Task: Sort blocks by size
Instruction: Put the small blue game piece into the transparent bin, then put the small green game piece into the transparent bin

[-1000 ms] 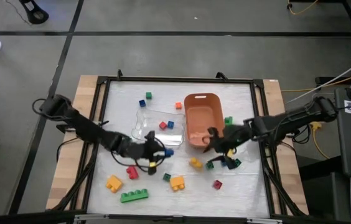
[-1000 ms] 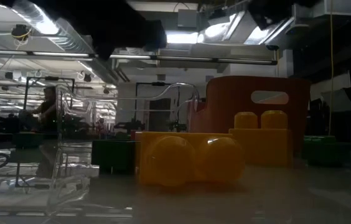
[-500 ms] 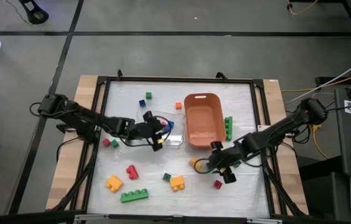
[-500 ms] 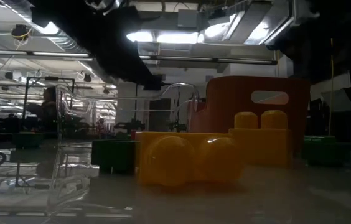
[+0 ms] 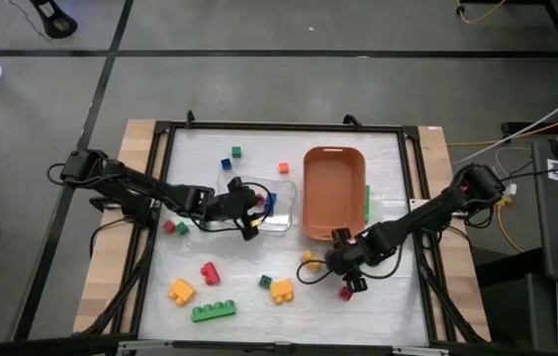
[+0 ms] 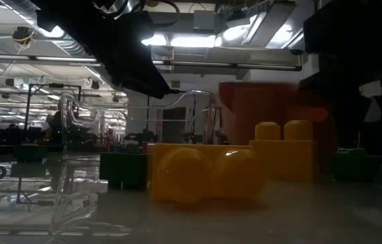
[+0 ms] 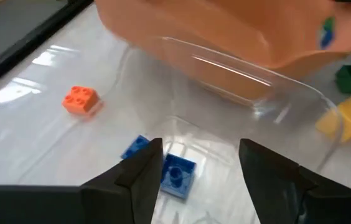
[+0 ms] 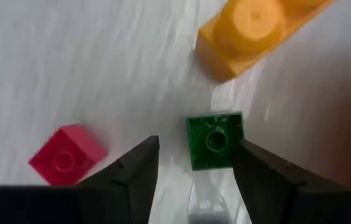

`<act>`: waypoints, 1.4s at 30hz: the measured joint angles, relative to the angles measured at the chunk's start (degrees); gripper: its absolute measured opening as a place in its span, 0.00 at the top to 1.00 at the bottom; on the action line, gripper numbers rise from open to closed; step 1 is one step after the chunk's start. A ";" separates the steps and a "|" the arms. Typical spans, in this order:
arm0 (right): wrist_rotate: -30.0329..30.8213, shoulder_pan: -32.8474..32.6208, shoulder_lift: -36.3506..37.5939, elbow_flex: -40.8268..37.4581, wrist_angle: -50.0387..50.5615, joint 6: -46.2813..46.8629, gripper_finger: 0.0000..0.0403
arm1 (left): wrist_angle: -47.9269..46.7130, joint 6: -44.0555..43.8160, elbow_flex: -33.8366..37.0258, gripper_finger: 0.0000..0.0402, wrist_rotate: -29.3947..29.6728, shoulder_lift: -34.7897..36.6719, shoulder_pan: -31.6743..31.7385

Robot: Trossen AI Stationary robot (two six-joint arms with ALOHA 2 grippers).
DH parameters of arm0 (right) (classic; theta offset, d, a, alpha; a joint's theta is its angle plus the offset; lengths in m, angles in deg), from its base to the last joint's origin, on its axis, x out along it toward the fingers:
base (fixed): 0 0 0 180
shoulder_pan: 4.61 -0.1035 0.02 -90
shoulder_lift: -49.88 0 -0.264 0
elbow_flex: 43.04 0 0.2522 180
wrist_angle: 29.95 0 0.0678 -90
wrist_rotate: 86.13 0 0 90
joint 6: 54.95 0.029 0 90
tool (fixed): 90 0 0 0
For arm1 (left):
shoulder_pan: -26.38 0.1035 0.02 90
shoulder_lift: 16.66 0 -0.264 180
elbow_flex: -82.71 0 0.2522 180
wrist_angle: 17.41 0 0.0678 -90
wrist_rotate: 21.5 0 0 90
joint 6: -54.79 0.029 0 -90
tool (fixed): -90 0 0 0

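Observation:
The blocks lie scattered on the white table. My left gripper (image 5: pixel 252 210) (image 7: pixel 200 146) hangs open over the clear tray (image 5: pixel 259 203), where two blue blocks (image 7: pixel 178 174) (image 7: pixel 136 147) lie on the tray floor. My right gripper (image 5: pixel 343 272) (image 8: pixel 197 144) points down, open, near the front right. A small green block (image 8: pixel 215 141) sits on the table between its fingertips, untouched. A red cube (image 8: pixel 68 155) and a yellow brick (image 8: pixel 256 34) lie beside it. The orange bin (image 5: pixel 333 193) stands right of the tray.
Loose blocks: an orange one (image 7: pixel 80 99), small green (image 5: pixel 235 152) and blue (image 5: pixel 226 164) ones at the back; a red brick (image 5: pixel 209 272), yellow bricks (image 5: pixel 181 291) (image 5: pixel 281 290) and a long green one (image 5: pixel 214 311) at the front. Another long green block (image 5: pixel 365 203) lies against the bin's right wall.
My left gripper has gone from the table's middle front toward the far edge, over the clear tray, then kept still. My right gripper has come down and toward the near edge, from beside the bin to over the small green block. The orange bin has slid a little toward the right edge.

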State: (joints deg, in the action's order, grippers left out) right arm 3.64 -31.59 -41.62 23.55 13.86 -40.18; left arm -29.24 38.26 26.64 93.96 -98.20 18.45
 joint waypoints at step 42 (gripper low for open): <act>7.47 -4.91 -0.48 9.49 11.14 16.34 0.51 | 0.22 0.00 0.00 0.51 -1.36 -0.04 -0.04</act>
State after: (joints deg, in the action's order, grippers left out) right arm 11.10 -36.50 -42.10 33.04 25.01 -23.84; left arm -29.02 38.26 26.64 92.60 -98.24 18.41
